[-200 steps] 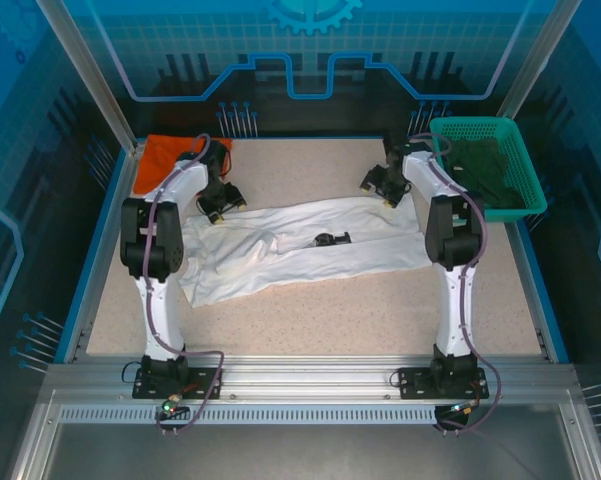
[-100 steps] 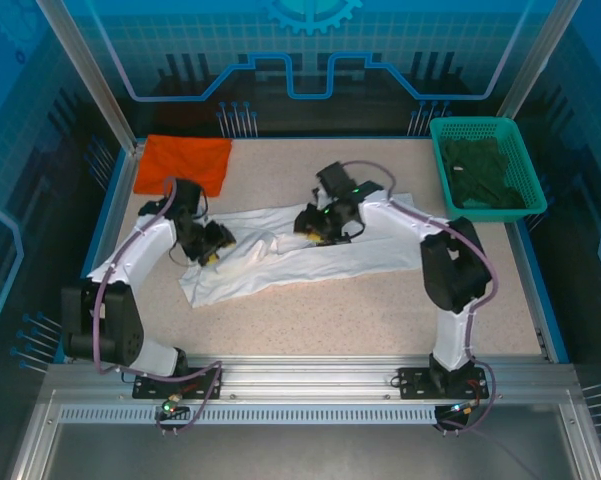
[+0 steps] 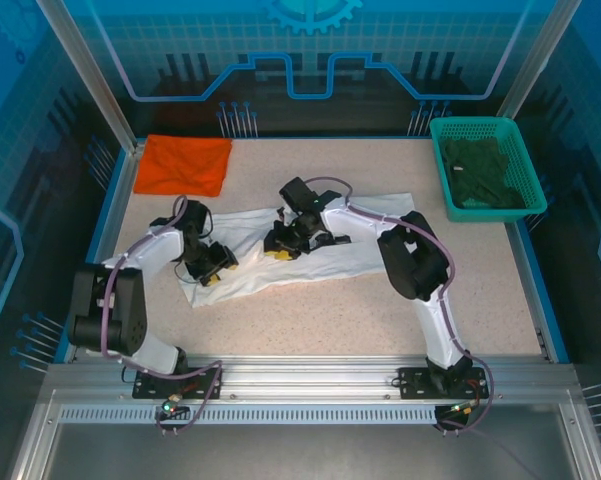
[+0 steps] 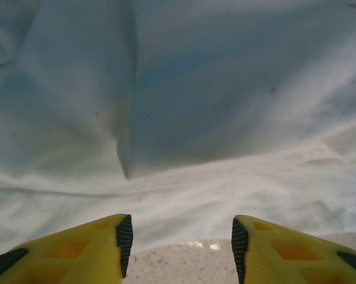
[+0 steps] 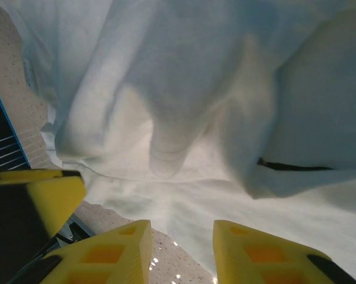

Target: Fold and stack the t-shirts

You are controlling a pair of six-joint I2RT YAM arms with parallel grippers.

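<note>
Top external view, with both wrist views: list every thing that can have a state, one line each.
white t-shirt: unfolded, rumpled, spread across the middle of the table.
orange t-shirt: folded flat, far left corner.
green basket: upright, holding dark green cloth.
left gripper: open, nothing between its jaws, at the white t-shirt's edge.
right gripper: open, nothing between its jaws, low over the white t-shirt.

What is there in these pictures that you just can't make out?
Top view: the black marks on the white shirt, partly covered by the right arm.
Top view: what the dark cloth in the basket is; too small.
Wrist views: the shirt's outline, cut off by the frame edges and blurred.
</note>
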